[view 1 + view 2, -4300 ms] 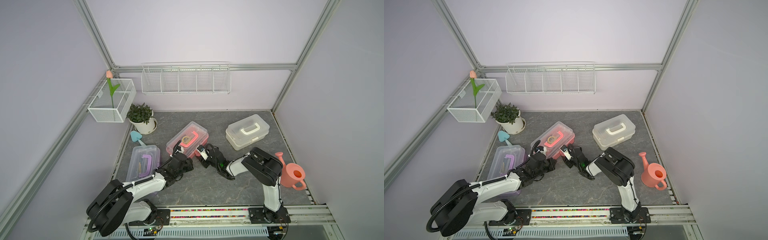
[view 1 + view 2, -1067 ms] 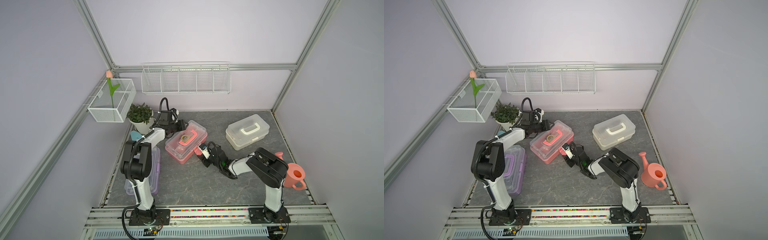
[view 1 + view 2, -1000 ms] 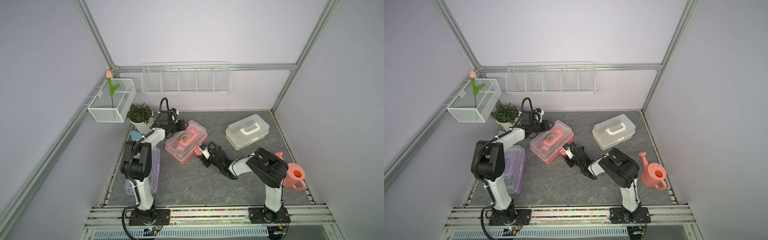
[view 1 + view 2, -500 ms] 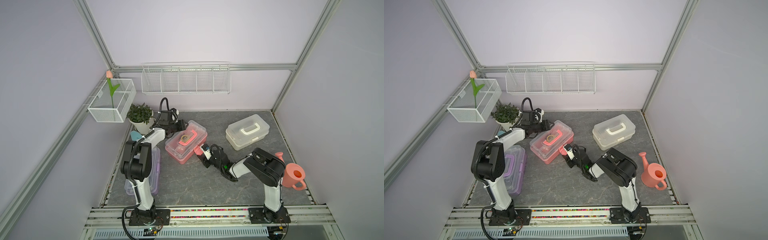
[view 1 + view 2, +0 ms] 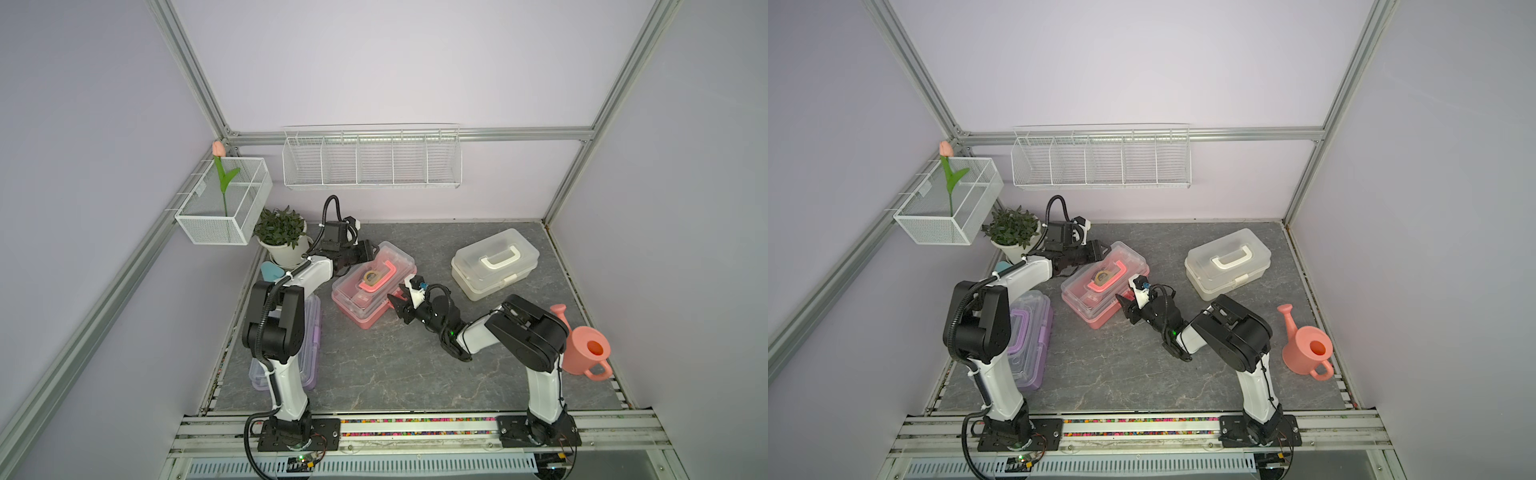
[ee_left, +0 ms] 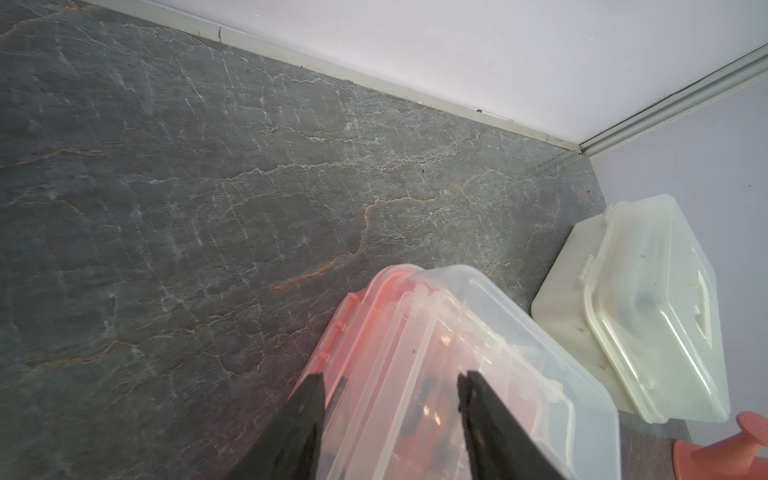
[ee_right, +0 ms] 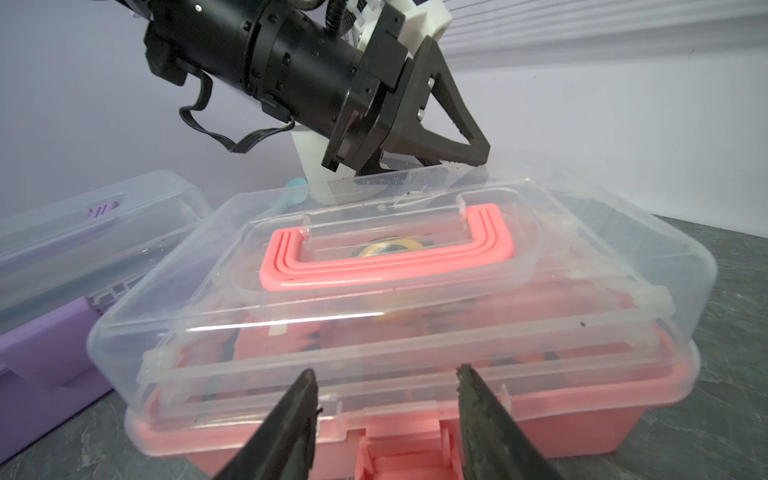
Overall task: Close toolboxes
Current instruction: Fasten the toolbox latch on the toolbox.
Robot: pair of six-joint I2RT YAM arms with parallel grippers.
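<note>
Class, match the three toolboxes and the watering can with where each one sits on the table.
1 purple toolbox
2 pink toolbox
3 white toolbox
4 watering can

A between the left gripper and right gripper
B toward the back right corner
C partly behind the left arm
D right edge, beside the right arm

Pairs: 1-C, 2-A, 3-B, 4-D

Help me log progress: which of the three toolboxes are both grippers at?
The pink toolbox, in the middle: left gripper at its back, right gripper facing its front latch. The purple toolbox and white toolbox have none.
</note>
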